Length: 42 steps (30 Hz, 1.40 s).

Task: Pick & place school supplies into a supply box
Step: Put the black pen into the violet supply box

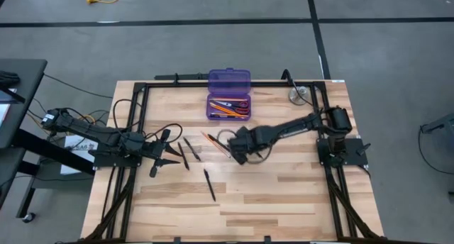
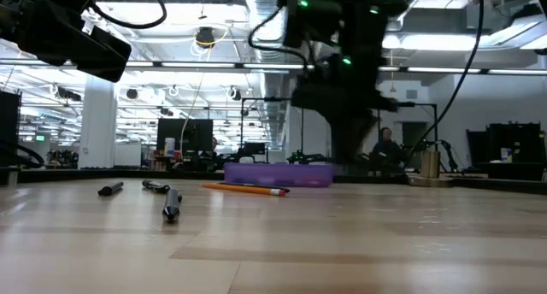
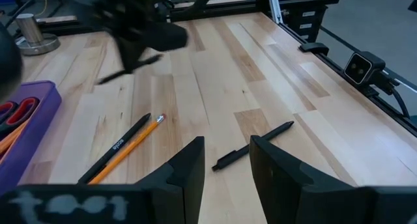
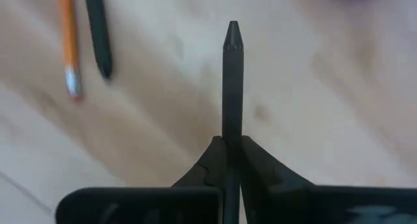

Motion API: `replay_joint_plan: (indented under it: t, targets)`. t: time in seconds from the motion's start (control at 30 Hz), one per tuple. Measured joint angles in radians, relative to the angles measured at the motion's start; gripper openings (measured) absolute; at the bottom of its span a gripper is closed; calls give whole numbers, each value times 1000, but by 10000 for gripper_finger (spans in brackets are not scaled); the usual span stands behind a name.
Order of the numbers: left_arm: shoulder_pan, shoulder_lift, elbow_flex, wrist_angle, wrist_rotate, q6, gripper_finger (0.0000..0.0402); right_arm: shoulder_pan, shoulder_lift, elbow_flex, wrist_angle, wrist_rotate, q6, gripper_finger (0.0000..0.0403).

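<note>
The supply box (image 1: 228, 106), translucent purple, stands open at the table's far middle with orange pencils and red-handled scissors inside. On the wood between the arms lie several black pens (image 1: 210, 185) and an orange pencil (image 1: 211, 140). My right gripper (image 1: 239, 152) hovers near the table's middle, just in front of the box, shut on a black pen (image 4: 232, 74). At the left, my left gripper (image 3: 225, 168) stands partly open and raised, with another black pen (image 3: 255, 146) on the table beyond its fingertips. My right gripper pinches the black pen's barrel (image 4: 232, 136) between its two fingers, which slant steeply down from above and lie across it. One pointed end (image 4: 232, 32) sticks out ahead of the fingers. In the left wrist view the pen (image 3: 124, 69) slants below the gripper, off the wood.
A round metal disc (image 1: 299, 96) sits at the far right corner. A black frame rail (image 1: 142, 95) runs along the table's edges. A pencil (image 4: 68, 45) and a black pen (image 4: 98, 32) lie side by side close under my right gripper. Bare wood lies toward the near edge.
</note>
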Motion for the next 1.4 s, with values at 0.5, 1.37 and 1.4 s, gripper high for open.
replay_joint_plan:
  t: [0.5,1.37,1.4]
  targets:
    - [0,0,0,5,0,-1,112,-351,2,236,191,-85,-720,1]
    - [-1,0,0,16,-1,-10,112,-423,181,245,309,-209,-986,76]
    - [-1,0,0,16,-1,-10,112,-421,181,245,309,-209,-984,86]
